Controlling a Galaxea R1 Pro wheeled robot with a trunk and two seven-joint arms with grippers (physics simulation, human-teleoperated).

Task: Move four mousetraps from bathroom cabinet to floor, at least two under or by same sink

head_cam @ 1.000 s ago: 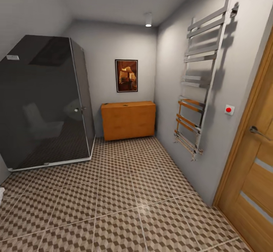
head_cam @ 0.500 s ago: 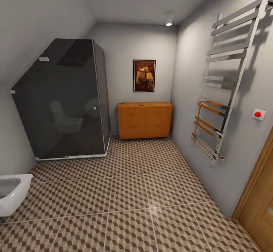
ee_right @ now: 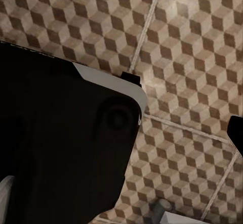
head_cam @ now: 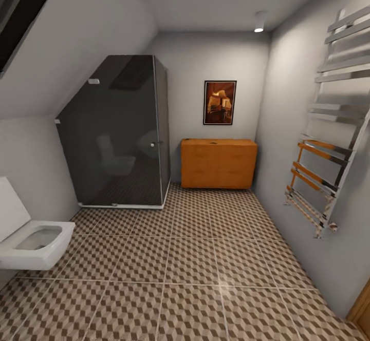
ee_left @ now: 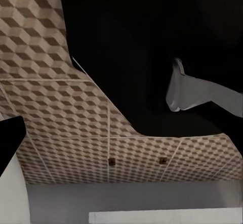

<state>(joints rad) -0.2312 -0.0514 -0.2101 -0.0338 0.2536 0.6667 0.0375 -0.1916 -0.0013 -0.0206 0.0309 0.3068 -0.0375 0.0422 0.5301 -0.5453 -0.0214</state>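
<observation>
While the low orange-brown wooden cabinet (head_cam: 218,163) stands against the far wall across the cube-patterned tiled bathroom floor (head_cam: 190,269), approach seems under way, finger spread indiscernible, 2 mousetraps seen on the floor.

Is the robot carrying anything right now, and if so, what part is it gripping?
It cannot be told: the wrist views show bathroom floor and dark robot body, and two mousetraps lying on the floor. The cabinet stands far off.
</observation>
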